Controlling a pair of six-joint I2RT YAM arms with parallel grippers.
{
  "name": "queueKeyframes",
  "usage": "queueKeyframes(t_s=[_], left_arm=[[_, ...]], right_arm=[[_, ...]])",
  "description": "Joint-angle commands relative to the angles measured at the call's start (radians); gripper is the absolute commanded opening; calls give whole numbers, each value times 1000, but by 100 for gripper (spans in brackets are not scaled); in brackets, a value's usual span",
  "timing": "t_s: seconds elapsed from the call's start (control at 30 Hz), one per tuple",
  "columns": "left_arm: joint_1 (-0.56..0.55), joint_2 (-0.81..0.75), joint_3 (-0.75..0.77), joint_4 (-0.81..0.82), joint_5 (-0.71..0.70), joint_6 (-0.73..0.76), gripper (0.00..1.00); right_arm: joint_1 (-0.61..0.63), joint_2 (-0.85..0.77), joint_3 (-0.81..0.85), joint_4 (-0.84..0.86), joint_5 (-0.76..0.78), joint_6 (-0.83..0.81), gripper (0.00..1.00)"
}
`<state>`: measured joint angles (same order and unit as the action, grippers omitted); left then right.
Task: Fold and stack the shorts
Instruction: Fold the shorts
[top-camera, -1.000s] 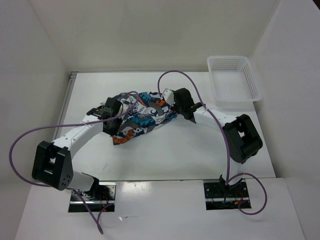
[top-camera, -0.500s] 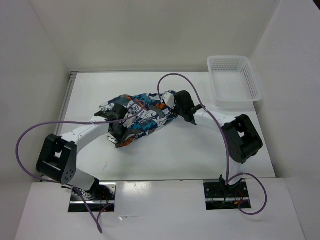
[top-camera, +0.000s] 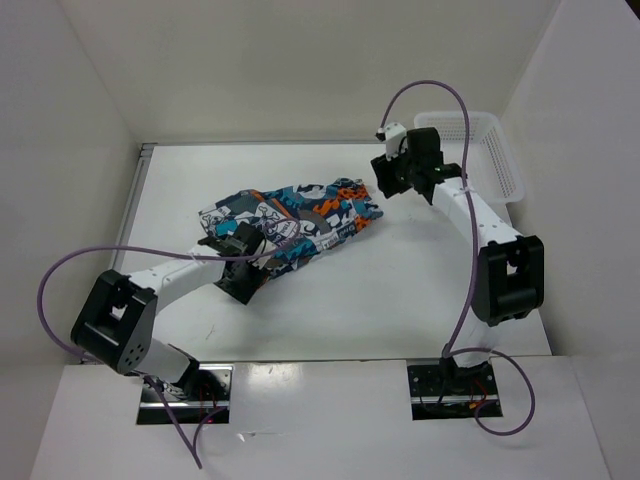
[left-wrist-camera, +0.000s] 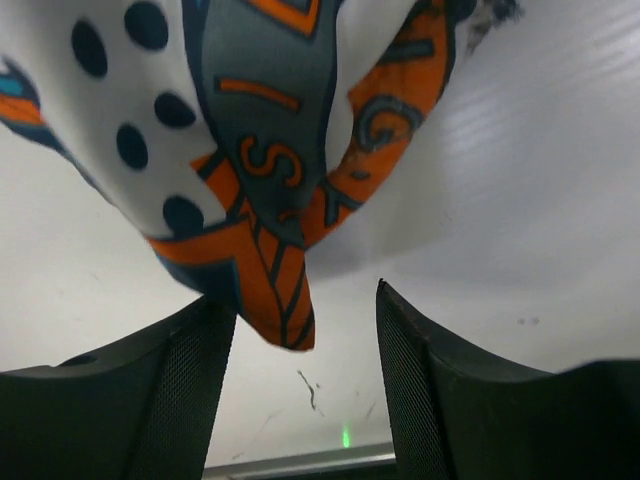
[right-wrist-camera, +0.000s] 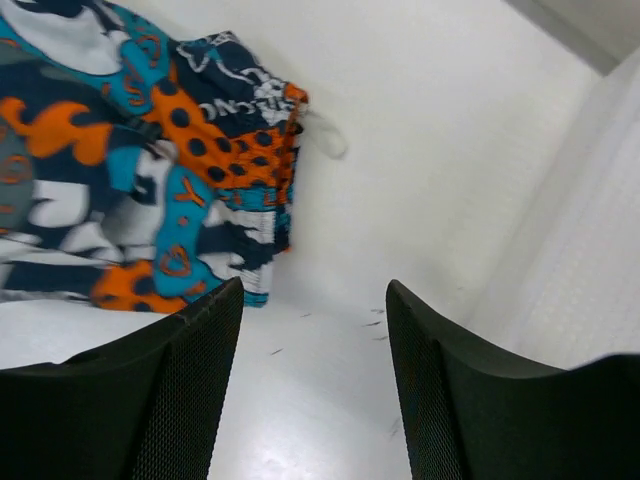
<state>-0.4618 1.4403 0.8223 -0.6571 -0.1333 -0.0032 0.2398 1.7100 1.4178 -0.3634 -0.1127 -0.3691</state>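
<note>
Both gape empty: left end effector (left-wrist-camera: 300, 310) straddles a hem of the shorts (top-camera: 295, 222), right end effector (right-wrist-camera: 315, 295) hangs clear. Mid-fold, likely; next you must pinch that hem and fold.

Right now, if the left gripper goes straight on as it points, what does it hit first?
The shorts: a fold of them sits between the fingers of the open left gripper. The table lies behind, though depth is unclear.

shorts (top-camera: 300, 215): soft printed cloth | basket (top-camera: 506, 165): white plastic mesh | table (top-camera: 400, 290): smooth matt white
</note>
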Motion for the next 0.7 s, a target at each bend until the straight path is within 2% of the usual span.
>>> queueKeyframes(t_s=[0.0,0.13,0.2,0.23,0.27,0.33,0.43,0.57,0.67], left_arm=[[-27,45,-25,102,-72,3,65],[-28,87,-25,151,-117,3,65],[-28,112,-34,160,-117,3,60],[-28,121,-34,160,-108,3,54],[-28,140,-43,160,-108,3,40],[-28,140,-54,160,-121,3,24],[-28,57,-64,117,-152,3,11],[-28,-17,-87,64,-201,3,8],[-28,-17,-78,54,-178,3,8]], right_arm=[[17,-4,1,-138,-272,137,65],[-86,19,47,-200,-459,160,65],[-114,28,30,-148,-432,223,64],[-114,28,20,-135,-389,223,62],[-114,43,9,-125,-377,223,62],[-79,74,-3,-97,-334,263,66],[-56,109,-13,-22,-257,384,68],[-25,171,-13,14,-257,475,73],[7,223,0,40,-211,531,86]])
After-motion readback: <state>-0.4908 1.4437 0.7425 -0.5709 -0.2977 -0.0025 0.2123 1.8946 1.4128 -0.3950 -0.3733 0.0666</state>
